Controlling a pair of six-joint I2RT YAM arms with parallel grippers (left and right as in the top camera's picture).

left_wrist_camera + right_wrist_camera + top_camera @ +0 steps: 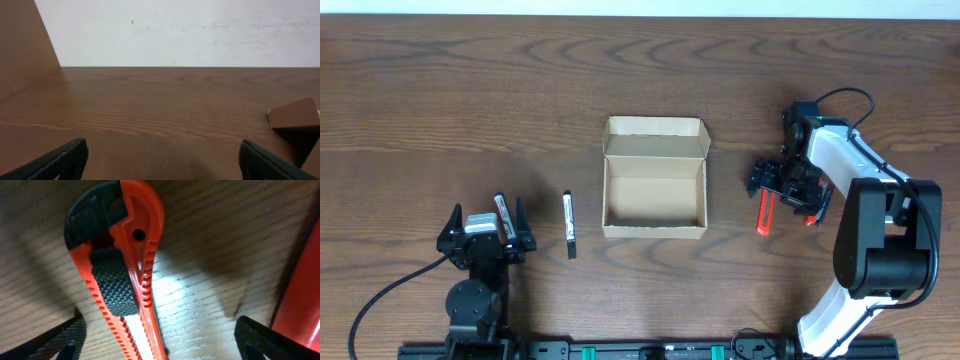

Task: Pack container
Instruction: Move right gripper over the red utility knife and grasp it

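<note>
Wood table, container left of right gripper, spread wide, seemingly astride cutter

container ctr | pen L of it | 2nd pen further L | cutter R

Wooden table, black pen, second pen, red utility cutter, white wall.

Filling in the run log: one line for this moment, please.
box open, empty | right tool open over red cutter | left tool open | pen on table
</note>
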